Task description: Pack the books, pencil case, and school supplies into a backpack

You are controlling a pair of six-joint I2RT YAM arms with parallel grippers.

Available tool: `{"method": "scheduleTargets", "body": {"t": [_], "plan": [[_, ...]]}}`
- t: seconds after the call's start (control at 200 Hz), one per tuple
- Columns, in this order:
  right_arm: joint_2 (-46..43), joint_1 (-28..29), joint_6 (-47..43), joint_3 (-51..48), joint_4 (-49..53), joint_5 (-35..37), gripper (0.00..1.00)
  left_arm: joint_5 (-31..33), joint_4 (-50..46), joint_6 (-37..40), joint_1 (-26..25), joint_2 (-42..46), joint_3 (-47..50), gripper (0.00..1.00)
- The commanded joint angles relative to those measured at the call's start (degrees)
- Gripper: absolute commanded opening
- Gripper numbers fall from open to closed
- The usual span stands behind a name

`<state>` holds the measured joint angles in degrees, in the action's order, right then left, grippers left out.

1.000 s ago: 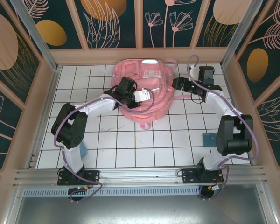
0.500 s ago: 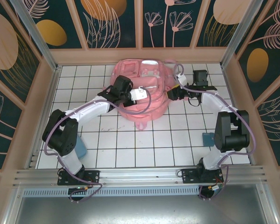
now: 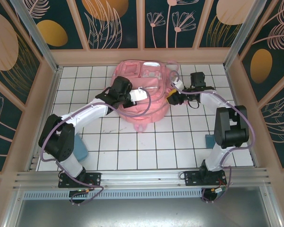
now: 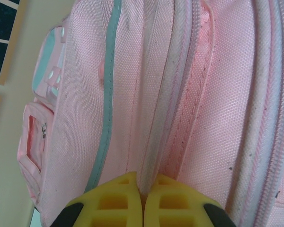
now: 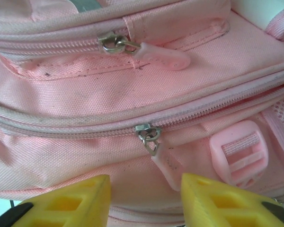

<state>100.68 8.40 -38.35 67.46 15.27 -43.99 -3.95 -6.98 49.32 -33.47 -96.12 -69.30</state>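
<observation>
The backpack (image 3: 143,97) is partly unzipped; packing appears not begun. The left claw (image 4: 142,199) clamps its seam; the right claw (image 5: 144,189), jaws parted, straddles the zip pull (image 5: 163,165)

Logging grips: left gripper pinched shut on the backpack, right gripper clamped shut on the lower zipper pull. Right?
No: the right wrist view shows the right gripper open, fingers apart either side of the lower zipper pull. Left gripper pinched shut on the backpack stands.
</observation>
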Motion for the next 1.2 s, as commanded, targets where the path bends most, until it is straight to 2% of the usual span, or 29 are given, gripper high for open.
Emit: {"method": "scheduleTargets", "body": {"t": [0.0,0.2,0.34,0.46,0.651,0.826,1.031,1.196], "plan": [[1.7,1.1,-2.3,1.8,-2.3,-0.5,0.38,-0.1,4.0,-0.4,0.2,4.3,0.0,0.00],[2.9,1.8,-2.5,2.4,-5.6,1.2,0.32,-0.3,3.8,-0.2,0.3,4.4,0.3,0.00],[3.1,1.9,-3.8,3.5,-5.7,1.1,0.11,0.0,4.1,-0.3,0.3,4.3,0.4,0.00],[2.0,1.8,-5.5,3.3,-2.9,1.0,0.00,0.3,3.9,-1.6,0.3,3.8,-0.1,0.00],[-3.0,2.3,-6.0,1.0,0.4,-1.1,0.00,6.1,4.1,-6.3,0.3,2.0,-1.8,0.00],[-9.0,5.3,-6.3,-2.6,2.6,-1.8,0.00,8.3,6.0,-10.7,0.3,1.0,-1.9,0.00],[-12.5,9.8,-2.4,-4.3,3.0,-4.8,0.00,6.2,8.8,-15.5,0.3,0.5,-1.7,0.00],[-13.7,14.6,8.6,-7.2,-4.7,-6.6,0.00,1.3,11.8,-20.9,0.2,0.1,-1.3,0.00]]}}
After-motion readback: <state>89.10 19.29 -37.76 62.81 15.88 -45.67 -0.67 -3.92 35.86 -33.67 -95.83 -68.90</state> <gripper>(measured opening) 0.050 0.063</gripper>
